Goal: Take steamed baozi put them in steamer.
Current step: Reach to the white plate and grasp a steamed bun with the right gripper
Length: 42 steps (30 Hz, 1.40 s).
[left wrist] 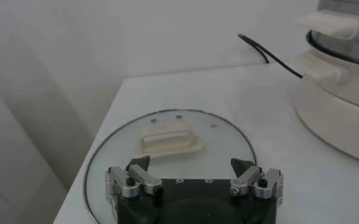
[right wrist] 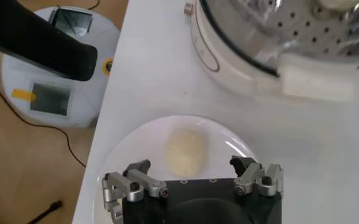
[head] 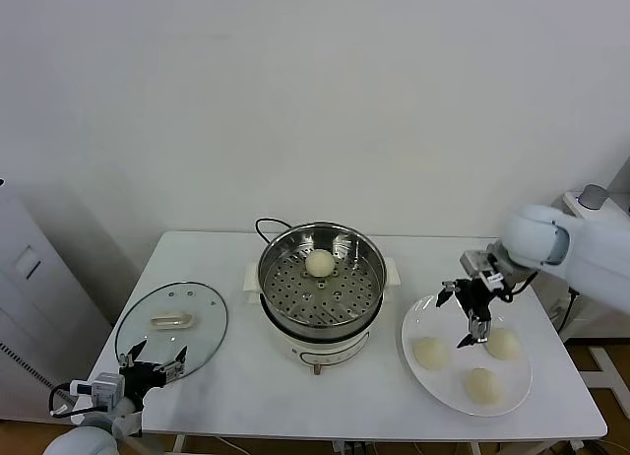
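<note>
Hovering released above the plate (head: 418,322) near the desk's right edge, the right hand (head: 465,315) leaves three baozi (head: 431,352) in view; the left hand (head: 153,361), released, waits over the glass lid (head: 202,307).

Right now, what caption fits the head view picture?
One baozi in the steamer, open right gripper above three on the plate.

Plain white wall (head: 315,100) behind white table (head: 226,376); wooden floor (right wrist: 33,176).
</note>
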Motion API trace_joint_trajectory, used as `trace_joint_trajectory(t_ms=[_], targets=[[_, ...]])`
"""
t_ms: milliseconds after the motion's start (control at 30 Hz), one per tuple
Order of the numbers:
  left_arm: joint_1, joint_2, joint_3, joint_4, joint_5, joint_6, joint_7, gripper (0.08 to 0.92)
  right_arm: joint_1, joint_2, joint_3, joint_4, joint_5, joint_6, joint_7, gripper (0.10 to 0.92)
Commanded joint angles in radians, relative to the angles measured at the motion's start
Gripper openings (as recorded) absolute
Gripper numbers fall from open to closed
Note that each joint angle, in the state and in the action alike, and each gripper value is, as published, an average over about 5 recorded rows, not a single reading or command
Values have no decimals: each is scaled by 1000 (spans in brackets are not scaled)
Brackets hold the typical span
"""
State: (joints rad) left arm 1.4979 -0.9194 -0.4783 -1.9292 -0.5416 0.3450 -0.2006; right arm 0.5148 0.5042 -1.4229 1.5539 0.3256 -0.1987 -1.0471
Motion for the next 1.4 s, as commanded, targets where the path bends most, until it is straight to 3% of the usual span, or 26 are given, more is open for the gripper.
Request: trace_joint_trajectory(t_ms=[33,767,1000,1400], targets=[[0,0,1,4,1,1,0,823,-288,-21,197,-19,-103,-55,48,823],[11,-1,2,6,3,0,1,823,-484,74,398,-172,-181,-34,73,807],[14,0,-1,6,3,-1,1,823,-507,90,418,-183,-173,-38,74,748],[21,-4,-1,2,7,-2,1,823,-518,99,437,-187,-165,-34,77,556]])
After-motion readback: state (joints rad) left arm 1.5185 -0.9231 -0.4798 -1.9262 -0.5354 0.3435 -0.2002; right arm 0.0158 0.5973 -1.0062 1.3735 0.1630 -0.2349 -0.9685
